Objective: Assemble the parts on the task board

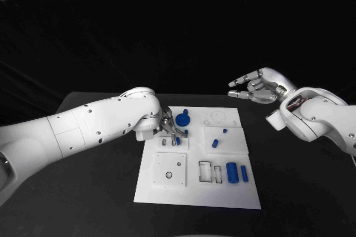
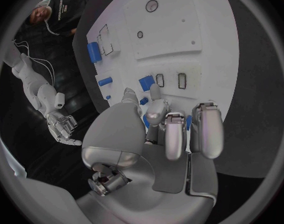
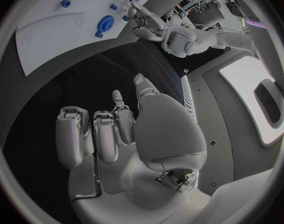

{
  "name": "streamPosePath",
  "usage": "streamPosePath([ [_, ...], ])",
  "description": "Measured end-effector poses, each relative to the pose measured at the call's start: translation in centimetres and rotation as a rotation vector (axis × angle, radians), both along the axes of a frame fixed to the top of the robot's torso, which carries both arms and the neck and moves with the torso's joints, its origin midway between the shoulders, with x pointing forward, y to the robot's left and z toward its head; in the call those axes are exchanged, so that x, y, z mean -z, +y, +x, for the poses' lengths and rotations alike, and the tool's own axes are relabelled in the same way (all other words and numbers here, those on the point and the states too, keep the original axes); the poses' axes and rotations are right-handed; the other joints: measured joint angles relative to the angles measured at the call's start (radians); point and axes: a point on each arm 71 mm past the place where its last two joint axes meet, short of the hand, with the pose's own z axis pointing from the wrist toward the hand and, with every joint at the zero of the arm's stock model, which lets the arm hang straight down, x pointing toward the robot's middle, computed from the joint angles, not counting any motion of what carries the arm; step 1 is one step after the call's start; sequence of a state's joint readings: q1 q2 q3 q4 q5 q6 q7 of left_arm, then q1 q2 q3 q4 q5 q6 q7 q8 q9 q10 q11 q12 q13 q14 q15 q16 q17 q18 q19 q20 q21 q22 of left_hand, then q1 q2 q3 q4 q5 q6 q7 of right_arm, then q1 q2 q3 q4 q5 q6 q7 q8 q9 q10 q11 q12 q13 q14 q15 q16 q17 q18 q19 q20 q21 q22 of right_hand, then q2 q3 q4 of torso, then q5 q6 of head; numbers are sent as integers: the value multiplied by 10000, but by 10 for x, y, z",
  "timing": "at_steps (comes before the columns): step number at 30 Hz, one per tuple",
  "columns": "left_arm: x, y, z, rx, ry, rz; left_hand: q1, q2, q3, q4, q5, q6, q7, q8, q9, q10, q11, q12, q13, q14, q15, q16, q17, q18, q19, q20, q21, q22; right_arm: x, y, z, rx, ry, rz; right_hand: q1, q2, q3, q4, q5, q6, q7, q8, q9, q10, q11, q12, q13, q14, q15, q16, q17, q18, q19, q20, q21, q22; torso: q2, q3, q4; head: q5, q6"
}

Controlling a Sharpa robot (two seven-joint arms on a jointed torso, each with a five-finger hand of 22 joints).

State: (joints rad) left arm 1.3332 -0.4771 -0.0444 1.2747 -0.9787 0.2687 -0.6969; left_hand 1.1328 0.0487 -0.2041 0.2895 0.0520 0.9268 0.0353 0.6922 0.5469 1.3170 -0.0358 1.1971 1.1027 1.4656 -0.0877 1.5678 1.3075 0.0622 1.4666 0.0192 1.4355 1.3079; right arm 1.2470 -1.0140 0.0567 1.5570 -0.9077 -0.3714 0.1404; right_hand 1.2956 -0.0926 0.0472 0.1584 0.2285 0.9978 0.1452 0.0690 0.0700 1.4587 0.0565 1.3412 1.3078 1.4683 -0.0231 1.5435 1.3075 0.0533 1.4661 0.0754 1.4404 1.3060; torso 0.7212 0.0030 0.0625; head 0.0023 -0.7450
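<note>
the left hand (image 1: 167, 128) reaches over the task board (image 1: 199, 196), fingers at a small blue part (image 1: 178, 141) above the board's narrow slots. the right hand (image 1: 256, 88) hovers beyond the board's far right corner, fingers apart, holding nothing.

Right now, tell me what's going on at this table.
The robot is assembling small blue parts on the white task board. Its left hand is down over the board's far-left area, fingers at a small blue part by the slots; whether it grips the part is unclear. The right hand hangs open above the table beyond the board, holding nothing. A blue gear, a small peg and two blue cylinders lie loose on the board.
</note>
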Motion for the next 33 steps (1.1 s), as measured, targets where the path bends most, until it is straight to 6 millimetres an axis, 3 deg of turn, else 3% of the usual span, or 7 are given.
streamPosePath([
  [14,2,-2,0,107,126,105,276,91,255,-26,0,-35,-35,82,137,0,0,0,30,0,0,0,-1,0,0,0,0,-1,1,0,1,-10,56,-21,38,39,-27,-27,136,0,0,0,-2,0,0,0,-1,0,0,0,-1,0,0,0,1,-10,3,6,3,1,-38],
  [26,3,-4,0,187,198,154,672,-171,1109,2,0,-142,1,120,329,-1,0,36,35,0,0,0,-2,2,0,1,-1,-2,2,0,1,-18,98,-35,39,39,-28,-27,192,0,0,0,-3,0,0,0,-2,0,0,0,-2,0,0,0,1,-10,9,7,3,11,-67],
  [33,4,-5,-1,234,227,170,673,-171,1273,5,1,-176,-32,120,354,-1,0,36,34,0,0,0,-2,1,0,1,0,-3,2,1,2,-32,137,-47,38,39,-27,-27,192,0,0,0,-4,0,0,0,-2,0,0,0,-2,0,0,0,1,-10,9,7,3,17,-102],
])
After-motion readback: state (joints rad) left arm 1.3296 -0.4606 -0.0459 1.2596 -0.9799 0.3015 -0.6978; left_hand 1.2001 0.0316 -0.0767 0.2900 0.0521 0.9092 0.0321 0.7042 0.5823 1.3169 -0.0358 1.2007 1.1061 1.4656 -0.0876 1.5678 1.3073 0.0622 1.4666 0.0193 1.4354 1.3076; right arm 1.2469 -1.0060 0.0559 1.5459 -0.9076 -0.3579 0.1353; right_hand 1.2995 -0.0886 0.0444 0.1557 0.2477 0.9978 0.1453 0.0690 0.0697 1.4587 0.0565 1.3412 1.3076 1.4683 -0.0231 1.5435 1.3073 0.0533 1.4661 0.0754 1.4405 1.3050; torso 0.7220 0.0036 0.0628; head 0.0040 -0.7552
